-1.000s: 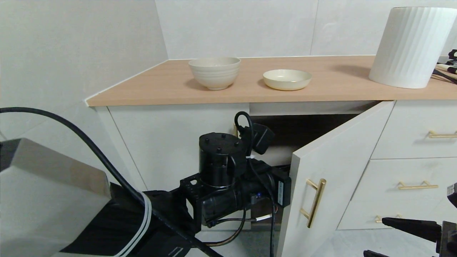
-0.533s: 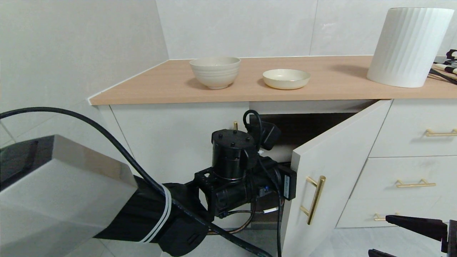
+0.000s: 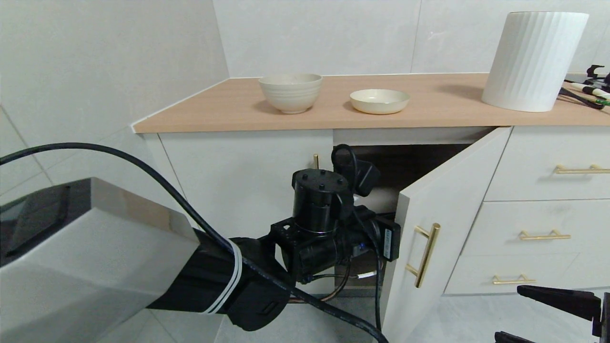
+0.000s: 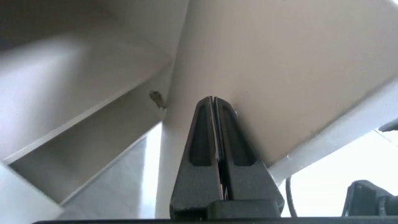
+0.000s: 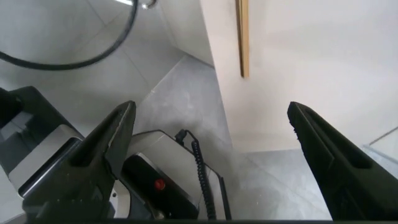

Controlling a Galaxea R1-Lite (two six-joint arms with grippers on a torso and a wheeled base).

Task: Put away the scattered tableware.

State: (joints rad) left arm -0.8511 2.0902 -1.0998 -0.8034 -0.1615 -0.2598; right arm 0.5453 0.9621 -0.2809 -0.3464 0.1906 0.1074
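On the wooden counter (image 3: 228, 112) stand a cream ribbed bowl (image 3: 290, 92) and, to its right, a shallow cream dish (image 3: 380, 100). Below them a white cabinet door (image 3: 448, 209) with a gold handle (image 3: 425, 255) hangs partly open. My left arm's wrist (image 3: 321, 214) sits at the door's free edge, reaching into the opening. My left gripper (image 4: 213, 102) is shut with nothing in it, its tip against the door's inner face (image 4: 292, 68). My right gripper (image 3: 524, 314) hangs low near the floor, right of the door. It (image 5: 210, 109) is open and holds nothing.
A tall white ribbed container (image 3: 533, 59) stands at the counter's right, with pens and small tools (image 3: 586, 88) beyond it. Drawers with gold handles (image 3: 543, 235) fill the cabinet's right side. The cabinet's inside (image 3: 405, 164) is dark. Grey tiled floor (image 3: 476, 319) lies below.
The camera has shifted, so the whole scene sits differently. The left arm has pushed further at the door's edge, and the door has swung slightly wider. The right gripper stays open and low.
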